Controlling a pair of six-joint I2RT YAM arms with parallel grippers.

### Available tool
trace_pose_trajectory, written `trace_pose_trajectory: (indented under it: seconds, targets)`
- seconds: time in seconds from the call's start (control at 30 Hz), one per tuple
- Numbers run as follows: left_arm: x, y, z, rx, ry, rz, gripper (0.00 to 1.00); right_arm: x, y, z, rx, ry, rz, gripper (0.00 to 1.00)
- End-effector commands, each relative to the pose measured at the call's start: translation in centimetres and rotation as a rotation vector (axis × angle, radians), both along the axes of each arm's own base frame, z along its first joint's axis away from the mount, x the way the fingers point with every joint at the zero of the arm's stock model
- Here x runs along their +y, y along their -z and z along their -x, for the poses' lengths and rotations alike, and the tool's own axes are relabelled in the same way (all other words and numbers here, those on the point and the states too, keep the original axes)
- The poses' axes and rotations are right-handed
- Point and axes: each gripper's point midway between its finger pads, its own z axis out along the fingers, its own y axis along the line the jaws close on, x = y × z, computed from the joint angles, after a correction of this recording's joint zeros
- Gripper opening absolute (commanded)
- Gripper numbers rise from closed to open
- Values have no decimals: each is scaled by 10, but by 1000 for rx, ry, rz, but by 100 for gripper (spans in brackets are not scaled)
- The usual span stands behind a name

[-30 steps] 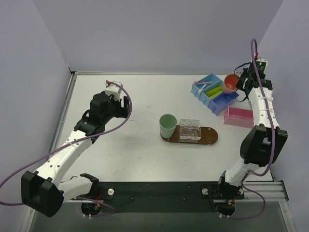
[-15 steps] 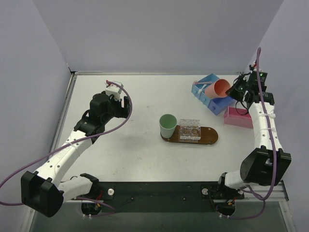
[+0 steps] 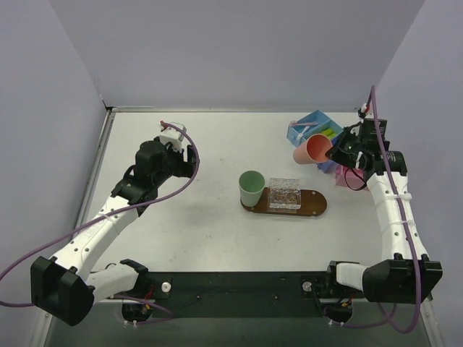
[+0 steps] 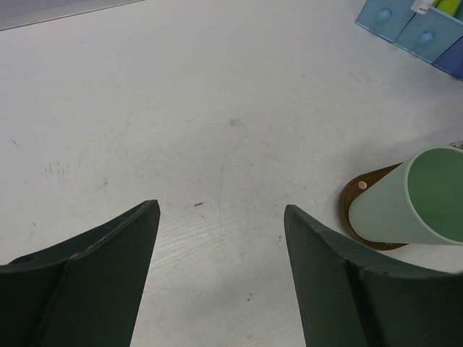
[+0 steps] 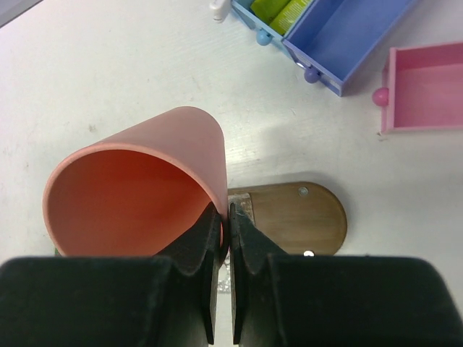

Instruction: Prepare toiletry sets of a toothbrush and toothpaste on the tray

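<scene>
My right gripper [image 3: 331,153] [image 5: 228,211] is shut on the rim of a salmon-orange cup [image 3: 311,149] [image 5: 152,173]. It holds the cup tipped on its side in the air, in front of the blue compartment bin [image 3: 316,120] [image 5: 347,29]. Lime-green toothpaste tubes [image 5: 282,9] [image 3: 328,134] lie in that bin. A thin whitish toothbrush [image 3: 301,128] lies across the bin's left end. The brown oval tray [image 3: 315,204] [image 5: 304,217] carries a mint-green cup [image 3: 251,188] [image 4: 409,199] and a clear block [image 3: 285,194]. My left gripper [image 3: 189,160] [image 4: 221,211] hangs open over bare table to the left of the tray.
A pink shallow box [image 5: 427,87] sits right of the bin and is mostly hidden behind my right wrist in the top view. Walls close off the table at the back and on both sides.
My right arm has swung the orange cup away from the bin, leftward and nearer, and tipped it onto its side. The left arm has not moved.
</scene>
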Motion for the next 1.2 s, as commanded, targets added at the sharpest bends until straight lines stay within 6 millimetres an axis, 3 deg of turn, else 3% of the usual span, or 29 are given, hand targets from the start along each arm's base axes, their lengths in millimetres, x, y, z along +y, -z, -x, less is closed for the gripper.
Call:
trace_pose_trajectory:
  seconds: [0.0, 0.3, 0.43, 0.57, 0.83, 1.17]
  targets:
    - [-7, -16, -1, -54, 14, 41, 80, -10, -9, 22, 29, 40, 63, 0]
    - [-4, -16, -2, -59, 2, 30, 80, -24, 7, 57, 163, 45, 159, 0]
    - [-3, -15, -3, -59, -1, 28, 80, -33, 3, 66, 169, 57, 211, 0]
    - [-4, -16, -2, -60, 2, 29, 80, -33, 4, 71, 181, 49, 220, 0]
    - [-4, -16, -2, -61, 4, 29, 80, -25, 33, 79, 275, 3, 197, 0]
    - [-4, -16, -2, -59, 3, 26, 80, -23, 53, 80, 347, -31, 212, 0]
